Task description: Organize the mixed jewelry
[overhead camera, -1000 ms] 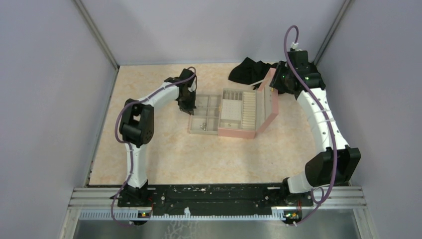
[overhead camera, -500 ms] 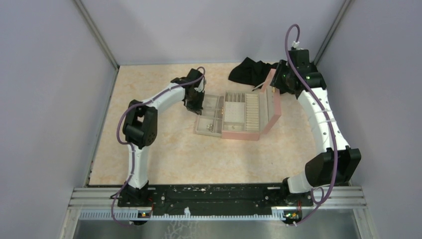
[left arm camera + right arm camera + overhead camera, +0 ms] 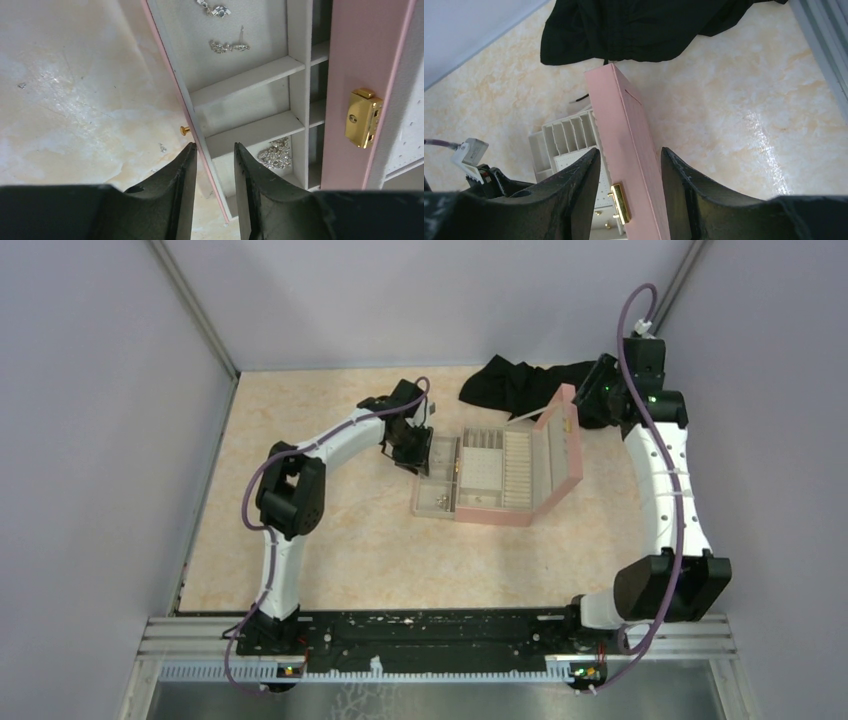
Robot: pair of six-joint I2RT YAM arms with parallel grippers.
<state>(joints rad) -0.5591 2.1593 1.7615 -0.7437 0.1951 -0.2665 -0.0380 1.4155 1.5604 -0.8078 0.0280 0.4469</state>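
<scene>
The mixed jewelry shows in the left wrist view as silvery pieces in the grey tray's compartments: a pair (image 3: 229, 46), one at the top (image 3: 217, 9) and a heap (image 3: 274, 152). A gold knob is fixed to the tray's outer wall. My left gripper (image 3: 412, 448) (image 3: 215, 150) is opening at the tray's (image 3: 432, 502) left wall near a corner. My right gripper (image 3: 597, 405) (image 3: 630, 155) is part open at the pink box's raised lid (image 3: 624, 130) (image 3: 562, 445), with its gold clasp (image 3: 620, 202) between the fingers. The open pink box (image 3: 500, 512) adjoins the tray.
A black cloth (image 3: 515, 385) (image 3: 644, 27) lies at the back, just behind the lid. Grey walls close in the left, back and right of the beige table (image 3: 330, 540). A metal frame rail (image 3: 824, 30) runs near my right gripper.
Both grippers have moved right, and the tray and pink box have slid right with them. The lid has moved right with my right gripper.
</scene>
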